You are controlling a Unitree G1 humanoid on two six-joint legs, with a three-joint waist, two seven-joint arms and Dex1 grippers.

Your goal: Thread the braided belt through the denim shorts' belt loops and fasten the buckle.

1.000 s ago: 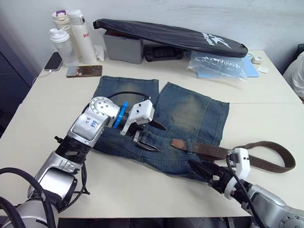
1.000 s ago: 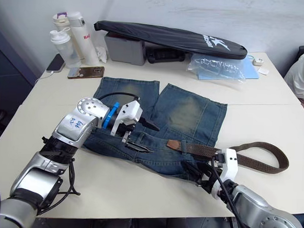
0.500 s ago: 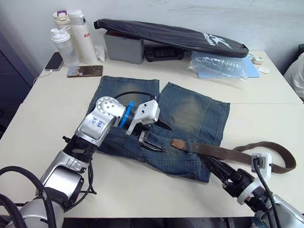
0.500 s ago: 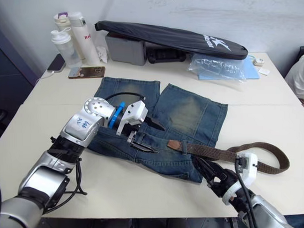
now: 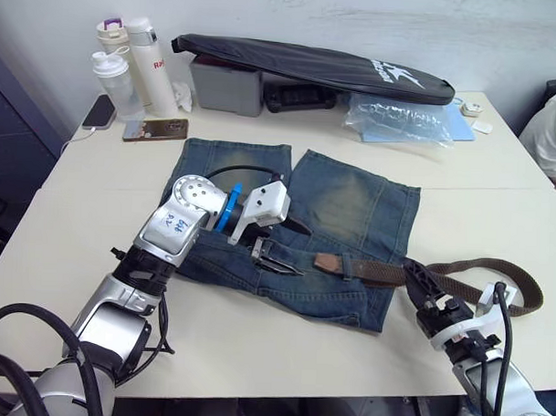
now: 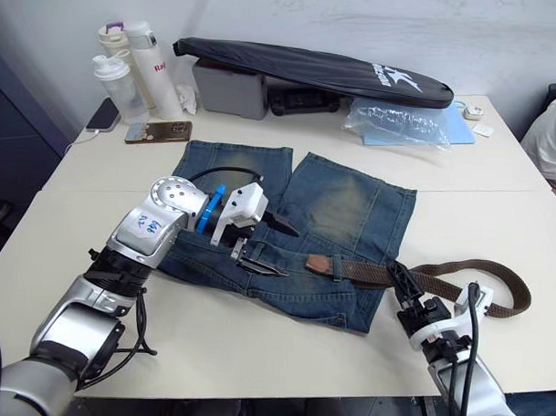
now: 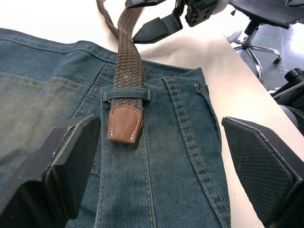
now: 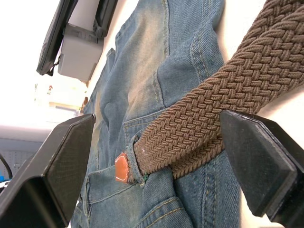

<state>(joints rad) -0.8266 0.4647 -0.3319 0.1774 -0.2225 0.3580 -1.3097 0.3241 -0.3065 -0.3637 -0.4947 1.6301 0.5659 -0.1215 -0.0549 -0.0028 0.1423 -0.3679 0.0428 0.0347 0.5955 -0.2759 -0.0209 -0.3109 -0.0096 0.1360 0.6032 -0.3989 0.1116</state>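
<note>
braided belt [image 5: 440,278] tan tip through one of the belt loops [image 7: 127,93], mid-frame on denim shorts [image 5: 351,211] | left gripper [image 7: 156,156] fingers apart beside tip | right gripper [image 8: 156,142] spread astride strap, lower right | cream table [image 5: 67,228]

One denim shorts [image 5: 351,211], one braided belt [image 5: 458,274], three bottles [image 5: 128,61] (two phones [image 5: 153,129] beside).
</note>
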